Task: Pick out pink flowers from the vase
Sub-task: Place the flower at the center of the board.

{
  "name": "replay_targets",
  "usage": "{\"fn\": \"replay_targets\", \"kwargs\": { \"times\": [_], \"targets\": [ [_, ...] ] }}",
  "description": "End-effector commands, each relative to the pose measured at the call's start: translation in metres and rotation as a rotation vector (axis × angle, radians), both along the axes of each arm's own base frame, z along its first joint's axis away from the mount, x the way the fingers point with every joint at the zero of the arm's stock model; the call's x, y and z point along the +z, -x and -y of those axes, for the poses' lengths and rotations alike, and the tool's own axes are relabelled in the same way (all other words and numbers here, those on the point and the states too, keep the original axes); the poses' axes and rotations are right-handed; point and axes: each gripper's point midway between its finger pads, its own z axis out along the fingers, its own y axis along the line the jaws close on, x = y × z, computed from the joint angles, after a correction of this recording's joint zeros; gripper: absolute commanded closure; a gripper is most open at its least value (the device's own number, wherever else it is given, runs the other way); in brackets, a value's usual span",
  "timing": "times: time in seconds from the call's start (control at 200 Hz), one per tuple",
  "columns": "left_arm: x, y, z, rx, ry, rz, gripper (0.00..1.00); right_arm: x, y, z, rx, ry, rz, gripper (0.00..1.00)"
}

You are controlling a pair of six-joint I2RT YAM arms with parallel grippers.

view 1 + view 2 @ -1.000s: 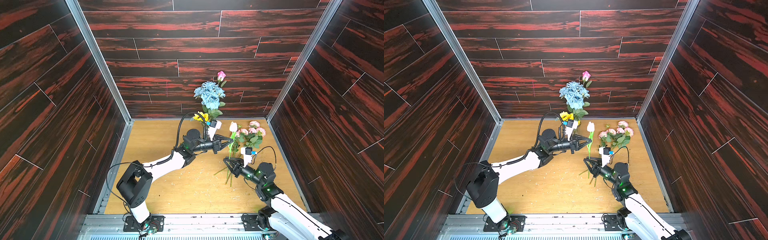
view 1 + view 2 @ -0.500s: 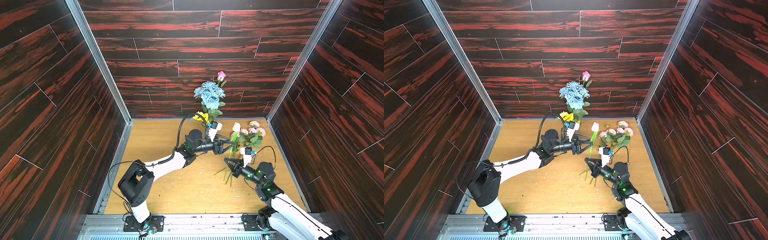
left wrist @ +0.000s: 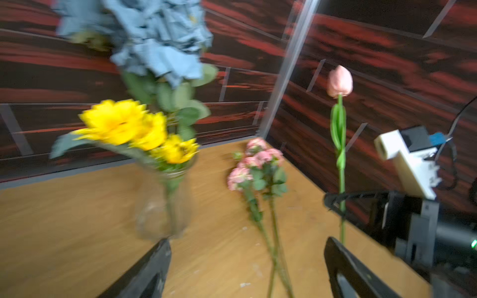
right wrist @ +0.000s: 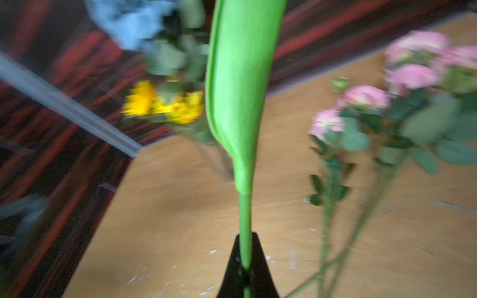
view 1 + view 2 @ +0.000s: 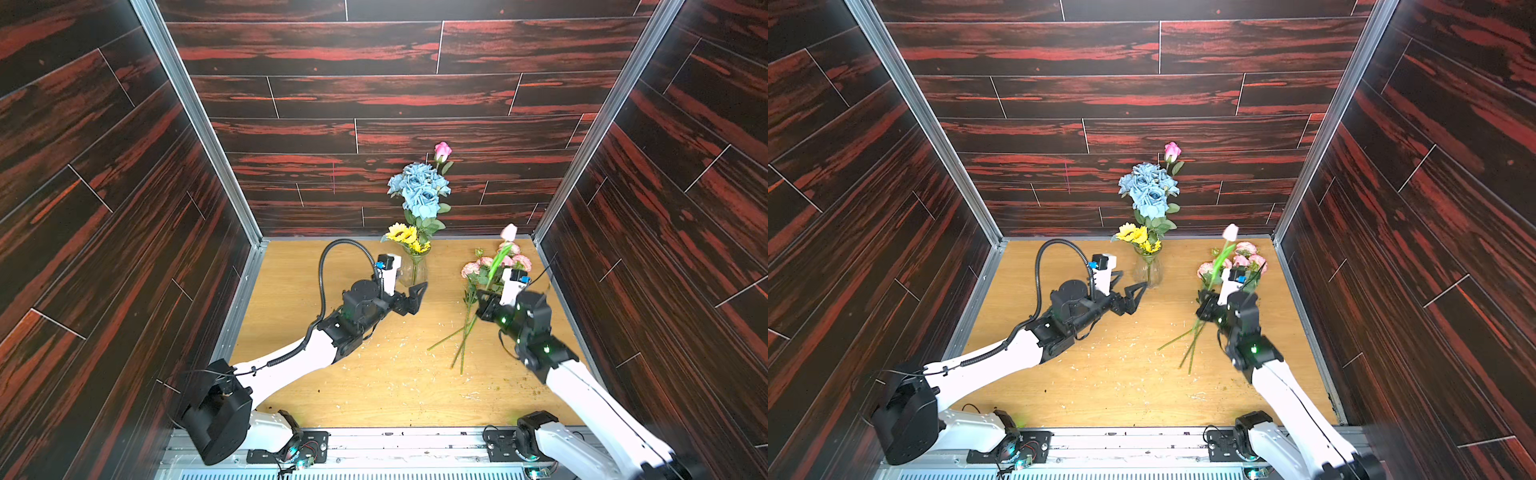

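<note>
Two changes: my left gripper (image 5: pixel 1133 277) let go, wide beside the vase (image 5: pixel 415 271); my right gripper (image 4: pixel 246 247) now pinches the pink tulip (image 5: pixel 509 232). Other pink flowers (image 5: pixel 482 266) lie at three o'clock near the wall (image 5: pixel 602 249); open table (image 5: pixel 395 386) at six.

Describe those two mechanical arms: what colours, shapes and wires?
Both the left arm and right arm have smooth white shells between chunky black joints. The left gripper and right gripper are black, with pointed triangular fingers. A ribbed black cable runs along the left arm. Each wrist carries a white camera block with a blue plug.
</note>
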Motion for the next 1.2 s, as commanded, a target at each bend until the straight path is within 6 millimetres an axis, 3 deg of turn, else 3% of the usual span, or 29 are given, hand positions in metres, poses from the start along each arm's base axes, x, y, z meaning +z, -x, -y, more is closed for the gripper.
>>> {"fn": "replay_targets", "kwargs": {
  "times": [0.0,0.24,0.411,0.651,0.842,1.012,1.197],
  "targets": [
    [-0.003,-0.010,-0.032,0.177,-0.041,0.030,0.07,-0.052,0.000,0.026,-0.070,0.000,-0.251,1.00],
    [-0.022,-0.002,-0.046,0.197,-0.086,0.000,0.07,-0.115,-0.015,0.035,-0.053,0.015,-0.461,1.00],
    [-0.027,0.001,-0.044,0.183,-0.072,-0.010,0.07,-0.144,-0.023,0.043,-0.081,0.078,-0.528,1.00],
    [-0.031,0.002,-0.039,0.159,-0.044,-0.024,0.07,-0.158,-0.042,0.046,-0.104,0.102,-0.561,1.00],
    [-0.031,0.003,-0.040,0.159,-0.041,-0.024,0.07,-0.176,-0.046,0.046,-0.110,0.121,-0.612,1.00],
    [-0.033,0.003,-0.040,0.160,-0.042,-0.026,0.07,-0.179,-0.041,0.053,-0.134,0.166,-0.640,0.88],
    [-0.034,0.002,-0.039,0.162,-0.041,-0.031,0.07,-0.162,-0.037,0.057,-0.149,0.194,-0.621,0.73]
  ]
}}
